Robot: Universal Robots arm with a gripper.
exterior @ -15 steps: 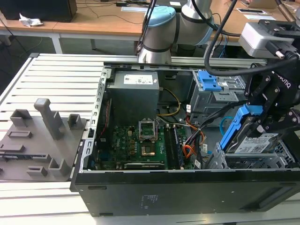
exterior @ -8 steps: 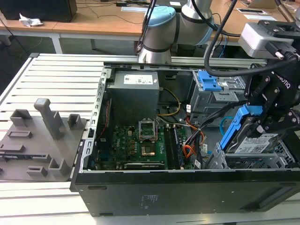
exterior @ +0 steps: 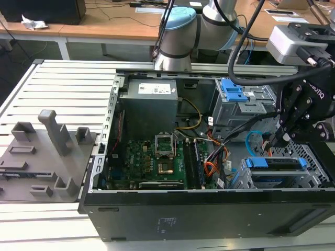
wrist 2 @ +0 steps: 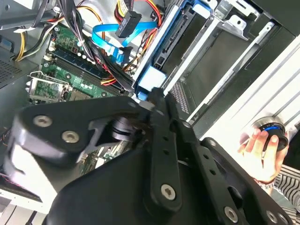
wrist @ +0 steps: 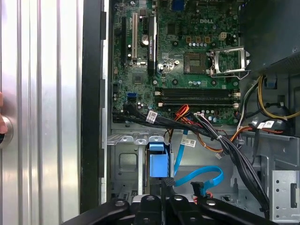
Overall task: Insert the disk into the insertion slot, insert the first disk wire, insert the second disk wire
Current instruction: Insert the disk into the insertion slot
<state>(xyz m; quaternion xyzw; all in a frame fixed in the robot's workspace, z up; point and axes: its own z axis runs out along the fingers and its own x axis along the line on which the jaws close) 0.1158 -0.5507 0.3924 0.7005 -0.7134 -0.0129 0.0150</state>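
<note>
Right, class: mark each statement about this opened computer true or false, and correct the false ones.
1. The disk lies in the insertion slot. True.
2. The second disk wire lies outside the case on the slatted table. False: it loops inside the case, beside the disk.
3. A cooler covers the CPU socket. False: the socket is bare.
4. A hand holds a round knob outside the case. True.
5. The gripper is above the power supply. False: it is over the disk's end of the case.
</note>
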